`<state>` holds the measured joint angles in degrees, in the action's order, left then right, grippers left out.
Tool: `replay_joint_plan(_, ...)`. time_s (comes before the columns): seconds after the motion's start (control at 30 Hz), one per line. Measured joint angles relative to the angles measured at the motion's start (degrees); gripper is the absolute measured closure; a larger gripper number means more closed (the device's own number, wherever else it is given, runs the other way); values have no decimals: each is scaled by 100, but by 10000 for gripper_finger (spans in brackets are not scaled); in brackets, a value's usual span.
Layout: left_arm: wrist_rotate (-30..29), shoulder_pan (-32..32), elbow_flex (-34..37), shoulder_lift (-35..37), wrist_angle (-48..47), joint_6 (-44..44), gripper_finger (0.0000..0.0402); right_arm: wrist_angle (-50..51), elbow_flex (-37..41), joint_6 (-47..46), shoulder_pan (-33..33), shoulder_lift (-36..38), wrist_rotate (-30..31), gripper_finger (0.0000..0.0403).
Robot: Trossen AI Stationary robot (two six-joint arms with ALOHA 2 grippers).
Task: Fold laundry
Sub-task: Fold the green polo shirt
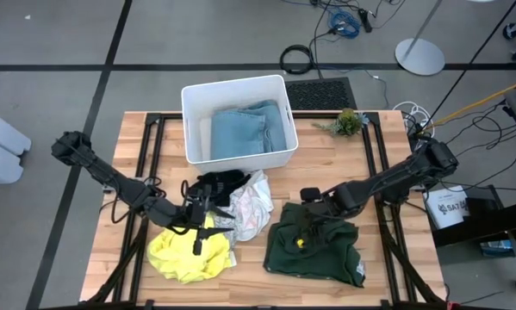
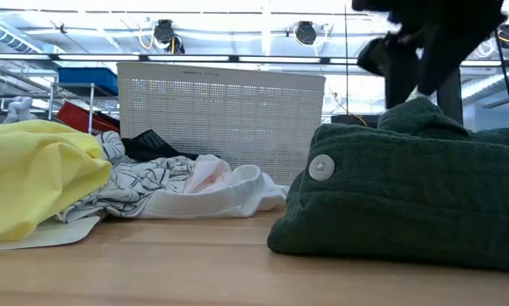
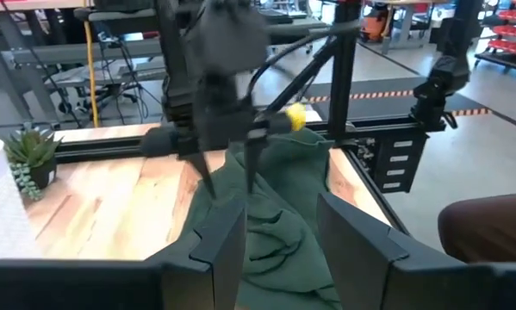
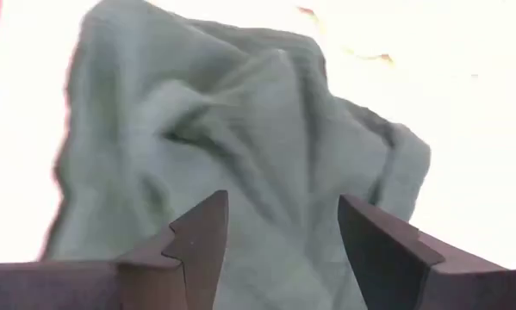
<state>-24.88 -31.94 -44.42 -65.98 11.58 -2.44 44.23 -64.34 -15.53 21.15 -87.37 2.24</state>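
The dark green garment (image 1: 316,248) lies crumpled on the table's near right, its white button (image 2: 321,167) facing the low view. My right gripper (image 4: 283,215) hangs open just above it, pointing steeply down, with nothing between its fingers; it also shows in the left wrist view (image 3: 230,185). My left gripper (image 3: 279,220) stands open and level over the yellow garment (image 1: 187,254), facing the green one. A white patterned garment (image 1: 251,207) and a black one (image 1: 219,182) lie heaped between them. The light blue garment (image 1: 245,131) rests in the white bin (image 1: 191,120).
The white bin stands at the table's far middle. A small potted plant (image 1: 349,121) sits at the far right. Bare wood shows right of the bin and along the near edge (image 2: 195,263). Black frame rails (image 1: 374,155) run along both table sides.
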Motion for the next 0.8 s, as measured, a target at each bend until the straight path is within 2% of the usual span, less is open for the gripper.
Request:
replay_joint_plan(0.1, 0, 4, 0, 0, -5, 2, 250, 103, -92, -173, 137, -20, -285, 195)
replay_joint_plan(0.2, 0, 4, 0, 0, -10, 13, 250, 299, -89, -294, 274, -36, -308, 195)
replay_joint_plan(0.37, 0, 4, -2, 0, -7, 132, 250, 268, 5, -365, 367, -44, 87, 195)
replay_joint_plan(0.63, 48, 4, -2, 0, -7, 136, 250, -184, 595, -455, 243, -48, 83, 195)
replay_joint_plan(0.8, 66, 4, -2, 0, -7, 138, 250, -728, 990, -329, 132, -48, 606, 195)
